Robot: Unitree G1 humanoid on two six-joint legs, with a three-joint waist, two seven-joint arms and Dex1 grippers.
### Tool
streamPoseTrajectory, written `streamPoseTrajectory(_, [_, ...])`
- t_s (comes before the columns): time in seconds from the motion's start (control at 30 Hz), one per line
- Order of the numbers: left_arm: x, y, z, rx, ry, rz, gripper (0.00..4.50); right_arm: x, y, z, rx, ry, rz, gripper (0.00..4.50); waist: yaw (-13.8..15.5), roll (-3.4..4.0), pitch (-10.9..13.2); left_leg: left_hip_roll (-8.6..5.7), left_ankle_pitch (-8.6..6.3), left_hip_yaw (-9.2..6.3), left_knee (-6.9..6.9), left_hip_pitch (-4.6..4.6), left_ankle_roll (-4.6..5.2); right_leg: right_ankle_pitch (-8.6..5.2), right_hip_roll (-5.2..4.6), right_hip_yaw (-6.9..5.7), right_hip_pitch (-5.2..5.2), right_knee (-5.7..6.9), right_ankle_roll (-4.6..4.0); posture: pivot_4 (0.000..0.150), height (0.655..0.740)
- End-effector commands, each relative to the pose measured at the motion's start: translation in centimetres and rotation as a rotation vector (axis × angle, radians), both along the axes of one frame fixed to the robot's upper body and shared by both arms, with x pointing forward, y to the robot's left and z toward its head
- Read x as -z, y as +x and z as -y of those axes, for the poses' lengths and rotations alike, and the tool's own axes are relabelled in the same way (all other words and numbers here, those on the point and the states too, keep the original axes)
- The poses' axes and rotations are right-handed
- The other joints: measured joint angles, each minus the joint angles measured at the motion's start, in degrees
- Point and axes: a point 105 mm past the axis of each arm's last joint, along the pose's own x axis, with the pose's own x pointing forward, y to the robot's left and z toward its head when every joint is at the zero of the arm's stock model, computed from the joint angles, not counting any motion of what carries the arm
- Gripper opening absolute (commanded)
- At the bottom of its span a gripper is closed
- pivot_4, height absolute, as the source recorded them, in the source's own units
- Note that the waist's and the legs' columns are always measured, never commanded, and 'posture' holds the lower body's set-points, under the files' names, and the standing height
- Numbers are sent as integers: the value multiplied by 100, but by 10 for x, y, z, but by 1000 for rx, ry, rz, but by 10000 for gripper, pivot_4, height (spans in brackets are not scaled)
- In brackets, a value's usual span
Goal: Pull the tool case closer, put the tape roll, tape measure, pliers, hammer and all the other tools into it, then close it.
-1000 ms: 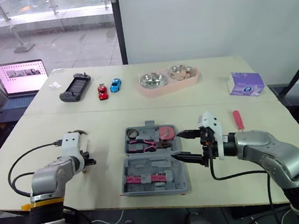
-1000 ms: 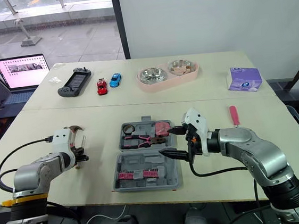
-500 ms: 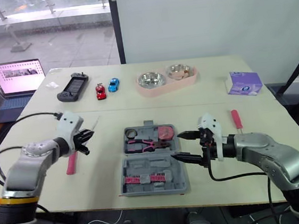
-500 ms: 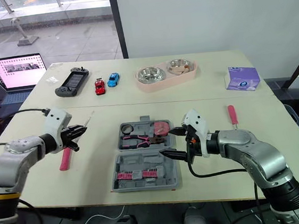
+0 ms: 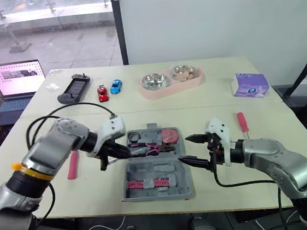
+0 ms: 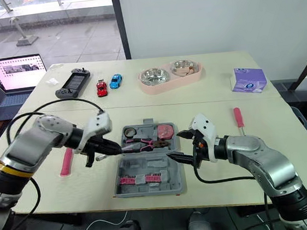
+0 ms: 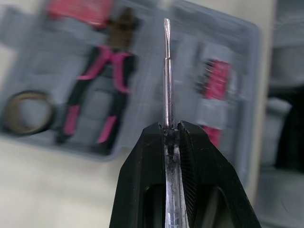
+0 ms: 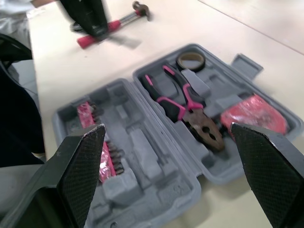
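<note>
The left gripper, clamped on a slim clear-handled metal screwdriver, has swung in over the open grey plastic tool case; placing it seems next; the right gripper waits spread wide alongside.

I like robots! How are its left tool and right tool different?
The left tool is shut on a thin clear-handled screwdriver; the right tool is wide open, empty. The left tool sits at the open grey plastic case's left edge, the right tool at its right. Both have black fingers.
</note>
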Motion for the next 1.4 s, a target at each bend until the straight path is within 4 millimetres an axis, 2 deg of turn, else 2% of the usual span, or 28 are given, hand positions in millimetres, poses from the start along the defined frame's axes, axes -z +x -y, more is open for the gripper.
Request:
streamPoseTrajectory(0.03, [4,3,4,33,73,11,308,-10,-6,-1,-9,-1,57,45000,17,-1,1,0,0,0,1,0,0,-1,0,0,0,0,1,1500,7400])
streamPoseTrajectory(0.13, [14,2,11,72,140,10,308,-5,-10,2,-17,-22,45,45000,23,-3,3,0,0,0,3,-2,0,-2,0,0,1,0,3,1500,7400])
streamPoseTrajectory(0.3, [16,8,30,152,199,52,308,-3,-10,7,-20,-43,32,45000,35,-5,4,0,1,-1,5,-4,1,-2,0,0,2,0,4,1500,7400])
streamPoseTrajectory(0.43, [22,24,34,165,257,102,308,-2,-10,7,-27,-47,28,45000,11,-5,4,0,1,0,5,-2,1,-2,0,0,1,1,5,1500,7400])
streamPoseTrajectory(0.63, [30,36,40,176,307,109,308,-4,-12,1,-34,-44,36,45000,28,-6,5,0,1,-1,5,-2,1,-2,0,0,1,3,6,1500,7400])
streamPoseTrajectory(1.07, [32,31,63,258,291,125,308,-1,-11,-2,-1,-30,32,45000,12,-5,6,0,1,-1,5,-3,2,-3,1,0,1,6,8,1500,7400])
streamPoseTrajectory(1.4, [33,31,69,274,292,148,308,-1,-12,-2,10,-24,32,45000,26,-5,6,0,1,-2,6,-3,2,-3,0,0,2,9,7,1500,7400])
